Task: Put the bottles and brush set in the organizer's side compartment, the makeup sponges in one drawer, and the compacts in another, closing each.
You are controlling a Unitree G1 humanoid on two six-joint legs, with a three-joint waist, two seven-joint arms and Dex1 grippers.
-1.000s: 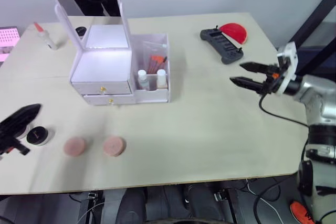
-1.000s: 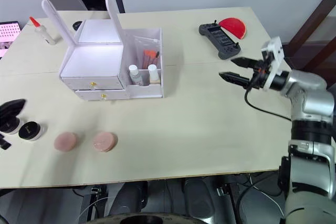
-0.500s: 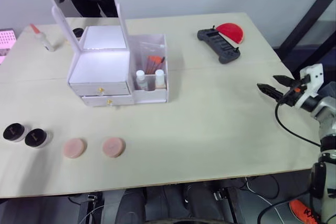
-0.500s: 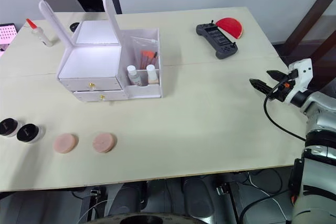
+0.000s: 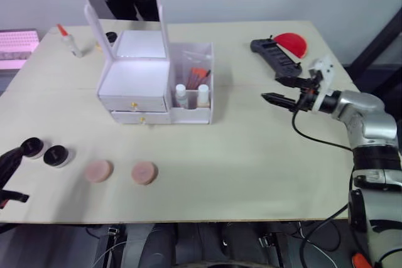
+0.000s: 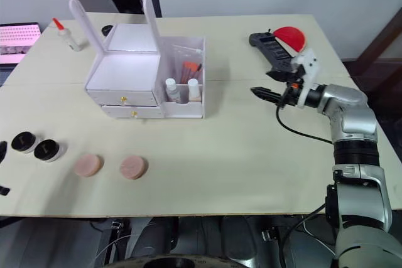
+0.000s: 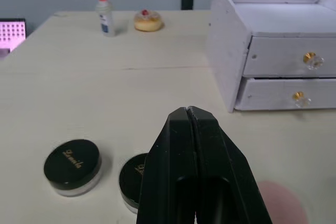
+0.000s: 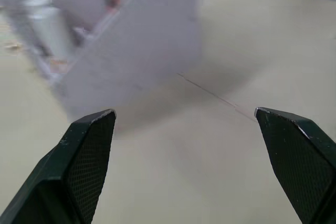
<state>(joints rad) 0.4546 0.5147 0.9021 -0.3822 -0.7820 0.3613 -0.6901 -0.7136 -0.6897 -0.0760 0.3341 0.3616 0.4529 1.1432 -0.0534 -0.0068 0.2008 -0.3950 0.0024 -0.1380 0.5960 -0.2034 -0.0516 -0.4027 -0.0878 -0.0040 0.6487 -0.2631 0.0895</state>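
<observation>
White organizer drawers closed | compacts, sponges on table

Bare table lies between the wide-open right gripper and the organizer ahead; a black controller sits just behind it.

right gripper swung back in over the table, toward the organizer | left gripper back at the table edge
</observation>
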